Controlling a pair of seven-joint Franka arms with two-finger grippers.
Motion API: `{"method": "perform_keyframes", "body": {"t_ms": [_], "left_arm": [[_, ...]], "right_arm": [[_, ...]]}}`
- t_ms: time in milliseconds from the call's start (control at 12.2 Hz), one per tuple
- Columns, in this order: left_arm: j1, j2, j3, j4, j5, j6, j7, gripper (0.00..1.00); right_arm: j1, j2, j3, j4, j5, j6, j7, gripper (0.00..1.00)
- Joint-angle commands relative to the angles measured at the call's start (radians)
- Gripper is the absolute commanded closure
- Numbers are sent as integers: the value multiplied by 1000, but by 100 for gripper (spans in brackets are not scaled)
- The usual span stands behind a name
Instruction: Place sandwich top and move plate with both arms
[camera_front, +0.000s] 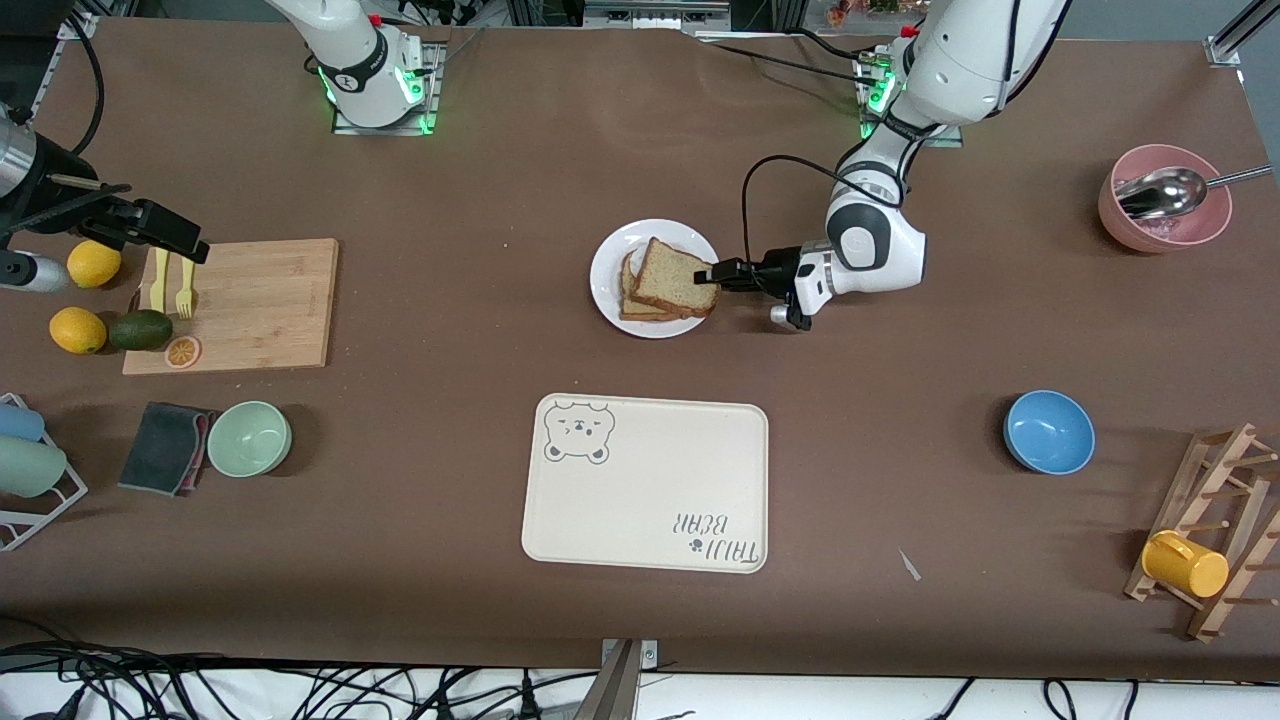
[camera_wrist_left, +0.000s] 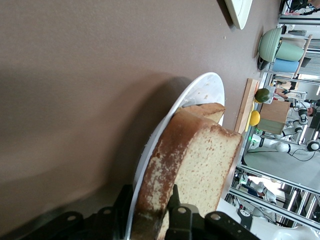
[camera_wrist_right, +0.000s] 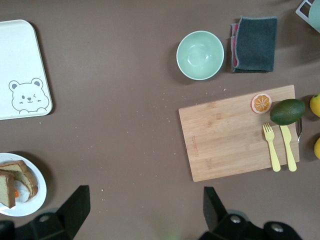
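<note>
Gripping the edge of the top bread slice (camera_front: 676, 279), the left gripper (camera_front: 712, 274) is closing its fingers (camera_wrist_left: 176, 212) on the crust at the plate's (camera_front: 606, 272) rim; the slice is lying tilted on the stack of bread on the plate. The right gripper (camera_wrist_right: 145, 212) is waiting over the table beside the cutting board (camera_wrist_right: 239, 132), its fingers standing wide apart and holding nothing.

Lower slice under the sandwich top (camera_front: 672, 276) is mostly covered, only crust edges peek out at its 9 o'clock. The right wrist view cuts the plate (camera_wrist_right: 35, 202) off. Ladle handle (camera_front: 1240, 177) runs out of frame at 3 o'clock.
</note>
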Motion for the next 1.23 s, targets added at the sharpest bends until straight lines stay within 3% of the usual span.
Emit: {"method": "perform_keyframes", "body": {"t_ms": [0, 573, 1147], "left_arm": [[-13, -2, 7, 4, -44, 5, 1, 79], [-7, -28, 8, 4, -41, 5, 2, 75], [22, -82, 11, 7, -42, -11, 12, 81]], "right_arm": [[-7, -17, 0, -9, 20, -6, -20, 0], [-7, -40, 0, -7, 15, -15, -5, 0], [-6, -40, 2, -1, 10, 5, -6, 0]]}}
